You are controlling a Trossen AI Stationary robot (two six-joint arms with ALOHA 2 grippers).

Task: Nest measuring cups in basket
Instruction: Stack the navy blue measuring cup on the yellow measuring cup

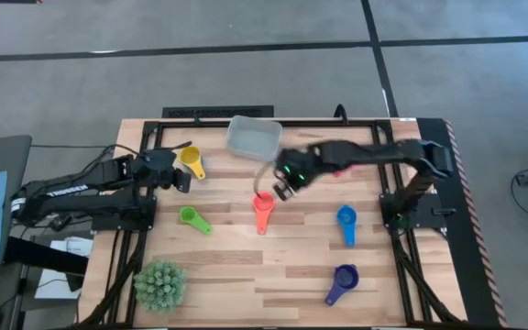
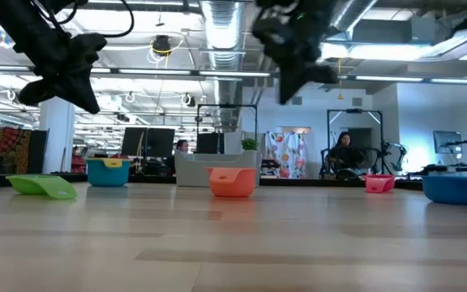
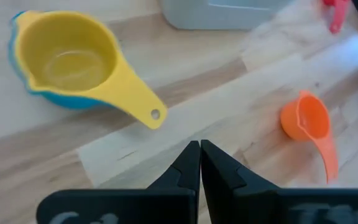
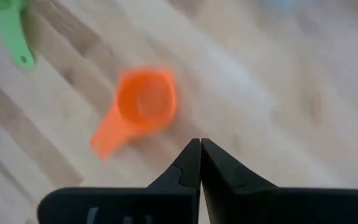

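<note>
The basket sits near the table's far edge. A yellow cup nested in a teal cup lies to its left, and both show large in the left wrist view. The coral-red cup rests mid-table, handle toward the near edge. Green, blue and purple cups lie apart on the wood. A pink cup stands on the right. My left gripper hovers shut beside the yellow cup. My right gripper hangs shut high above the table, to the right of and beyond the coral-red cup.
A spiky green plant stands at the near left corner. Bare wood lies between the coral-red and blue cups and along the near edge. Black frame rails run along the table's left, right and far sides. People sit in the room far behind the table.
</note>
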